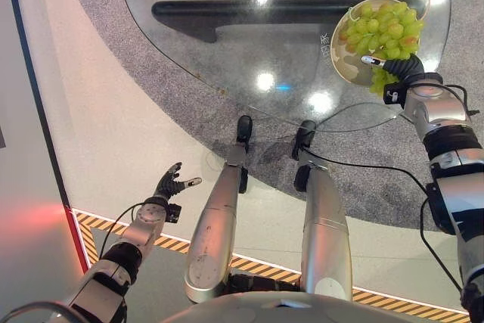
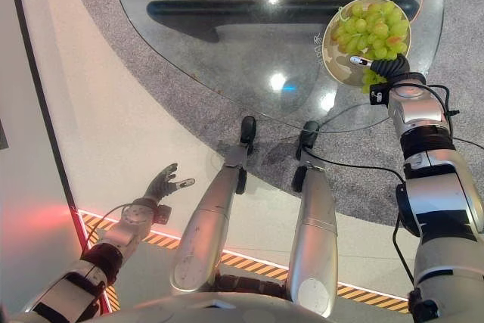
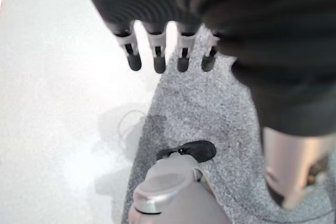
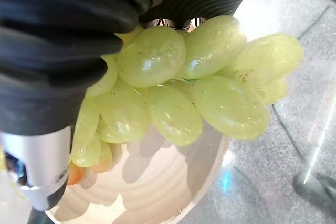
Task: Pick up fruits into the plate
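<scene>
One grape bunch (image 4: 194, 82) seemingly under fingers (image 4: 173, 23)

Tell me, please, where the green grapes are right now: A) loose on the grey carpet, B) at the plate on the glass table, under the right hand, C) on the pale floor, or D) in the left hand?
B: the green grapes are on the plate on the glass table, with the right hand over them.

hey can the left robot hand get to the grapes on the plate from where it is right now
Probably not. The left robot hand hangs open low over the floor, off the glass table, while the grapes sit on the plate at the far right, where the right robot hand already is.
</scene>
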